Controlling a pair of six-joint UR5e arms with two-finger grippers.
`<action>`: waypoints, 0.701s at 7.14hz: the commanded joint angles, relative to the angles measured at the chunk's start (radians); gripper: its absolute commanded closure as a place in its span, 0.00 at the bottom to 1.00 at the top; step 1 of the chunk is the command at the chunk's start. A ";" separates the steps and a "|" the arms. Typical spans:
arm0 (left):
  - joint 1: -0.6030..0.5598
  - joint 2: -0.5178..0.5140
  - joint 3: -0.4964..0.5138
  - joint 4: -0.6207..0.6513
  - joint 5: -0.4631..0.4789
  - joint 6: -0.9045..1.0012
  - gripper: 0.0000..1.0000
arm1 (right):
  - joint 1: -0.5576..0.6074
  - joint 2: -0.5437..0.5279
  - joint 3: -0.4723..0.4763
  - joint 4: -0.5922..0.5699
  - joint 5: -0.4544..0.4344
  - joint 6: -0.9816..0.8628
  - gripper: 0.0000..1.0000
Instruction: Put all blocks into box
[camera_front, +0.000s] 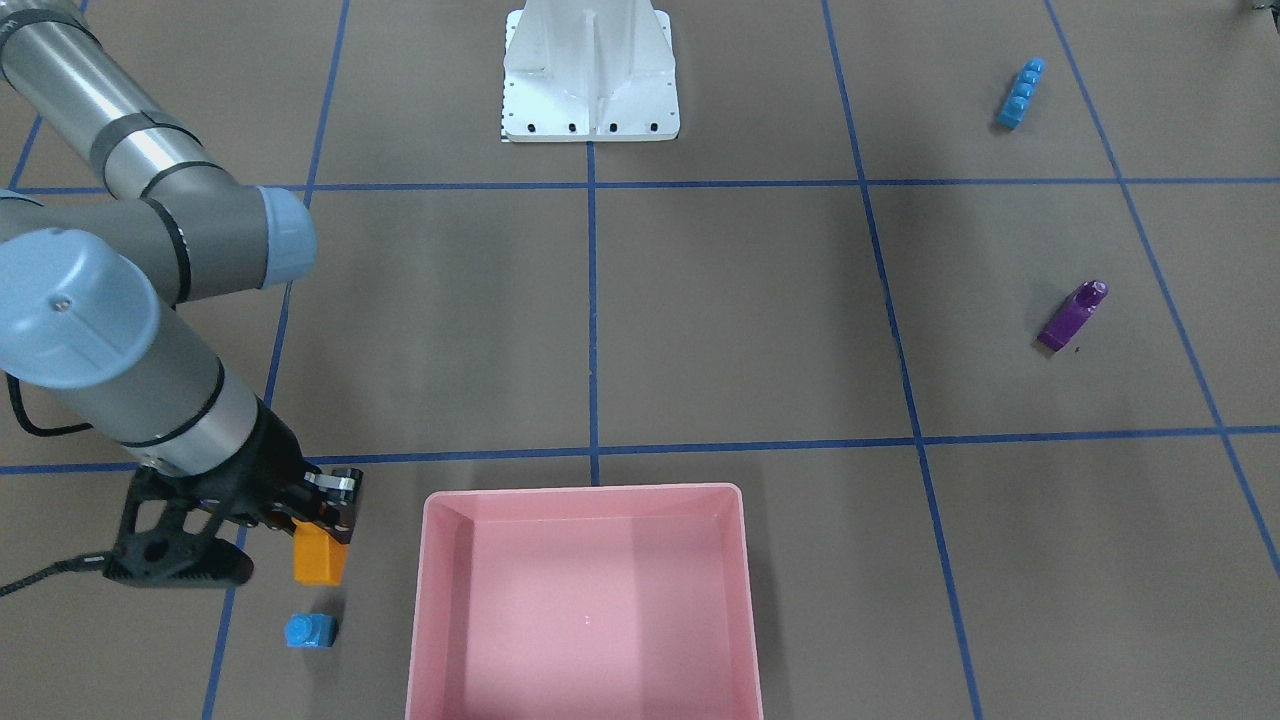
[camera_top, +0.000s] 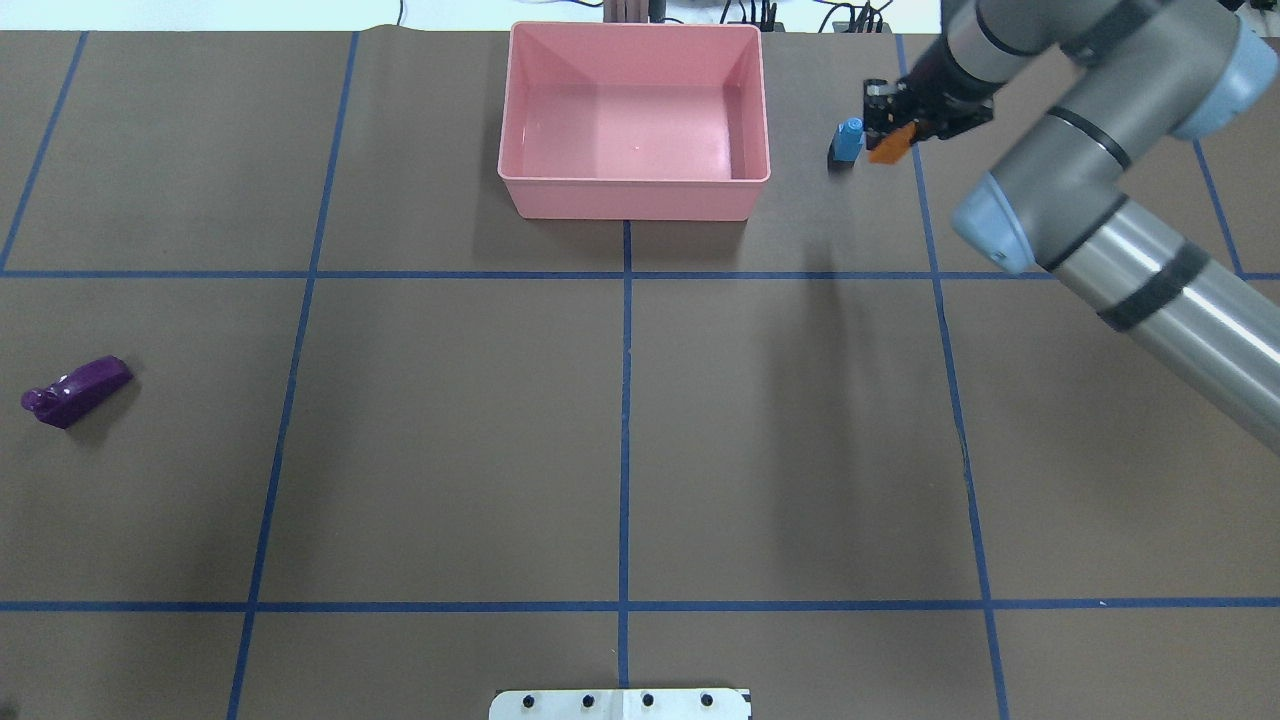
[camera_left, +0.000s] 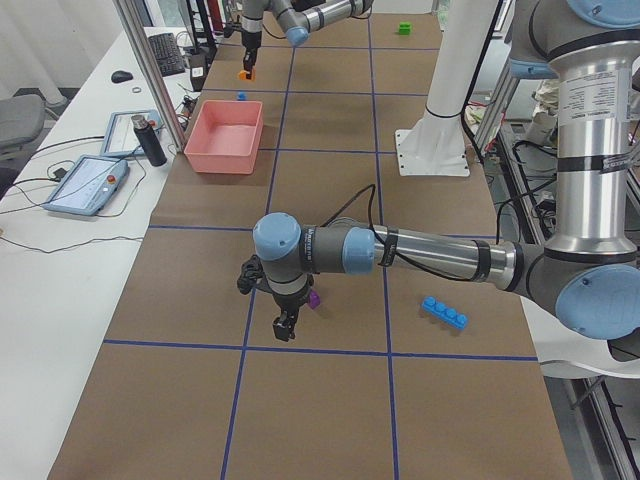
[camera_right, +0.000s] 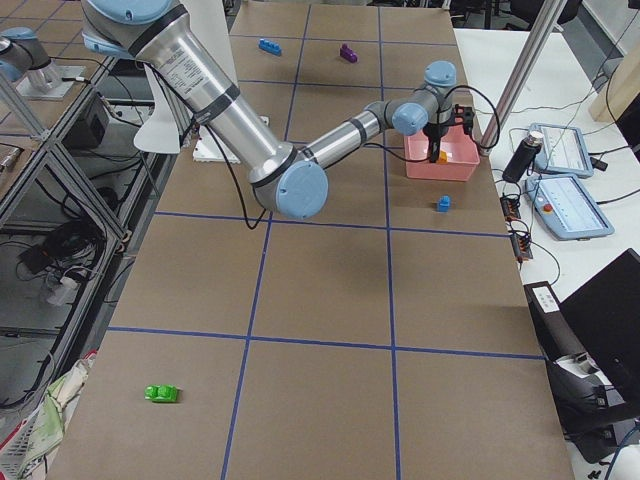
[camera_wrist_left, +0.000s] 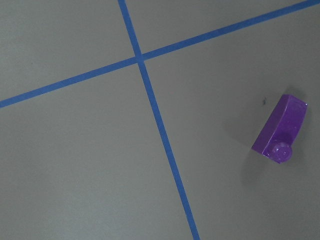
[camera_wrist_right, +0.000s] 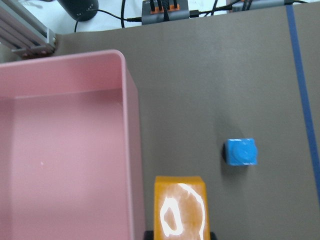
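Observation:
My right gripper (camera_front: 325, 515) is shut on the orange brick (camera_front: 320, 558) and holds it just beside the pink box (camera_front: 585, 490); the overhead view shows the gripper (camera_top: 890, 128) too. The tiny blue brick (camera_wrist_right: 241, 151) stands on the table close to the orange brick (camera_wrist_right: 180, 207), outside the box (camera_wrist_right: 125, 125). The box holds no bricks. The purple brick (camera_wrist_left: 280, 131) lies far off, under my left gripper (camera_left: 285, 325); I cannot tell whether that gripper is open or shut. The long blue brick (camera_front: 1020, 93) and the green brick (camera_right: 160, 393) lie far from the box.
The white robot base (camera_front: 590, 75) stands at the table's middle edge. Blue tape lines cross the brown table. A side table next to the box's edge holds tablets (camera_left: 85, 185) and a dark bottle (camera_left: 150, 140).

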 joint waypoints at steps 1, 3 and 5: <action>0.003 0.000 0.001 -0.005 0.000 0.000 0.00 | -0.034 0.249 -0.296 0.007 -0.067 0.027 1.00; 0.012 -0.021 0.001 -0.024 0.000 0.000 0.00 | -0.074 0.264 -0.343 0.054 -0.113 0.060 0.04; 0.017 -0.037 0.001 -0.102 0.002 -0.003 0.00 | -0.082 0.261 -0.345 0.054 -0.118 0.065 0.02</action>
